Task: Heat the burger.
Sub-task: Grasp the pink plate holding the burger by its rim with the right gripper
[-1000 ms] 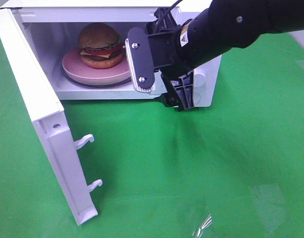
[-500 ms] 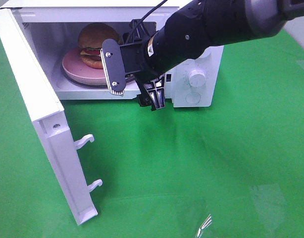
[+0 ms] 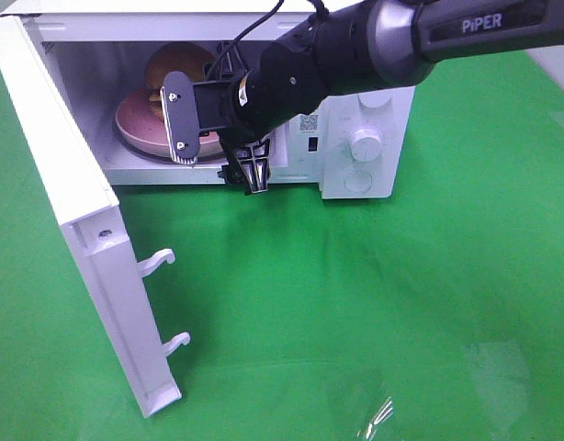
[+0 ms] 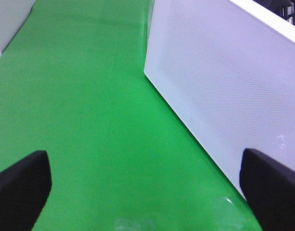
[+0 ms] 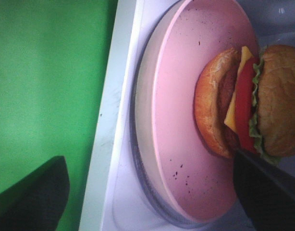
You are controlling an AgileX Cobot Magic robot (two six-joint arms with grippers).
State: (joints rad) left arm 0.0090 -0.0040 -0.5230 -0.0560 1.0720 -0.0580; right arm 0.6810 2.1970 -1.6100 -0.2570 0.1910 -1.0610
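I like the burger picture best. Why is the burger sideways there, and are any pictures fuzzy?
Right wrist view: that camera is turned, so the burger and its pink plate look tipped; both sharp, the dark fingers at the corners blurred. Left wrist view: the fingers are soft too. Exterior high view: clear, with a shiny glare patch on the green cloth.

I judge this a staged robot test bench, not a home kitchen. A white microwave (image 3: 355, 138) stands alone on a plain green cloth (image 3: 401, 312) covering the whole surface around it. Above the microwave reaches a black arm (image 3: 429, 37) lettered PiPER.
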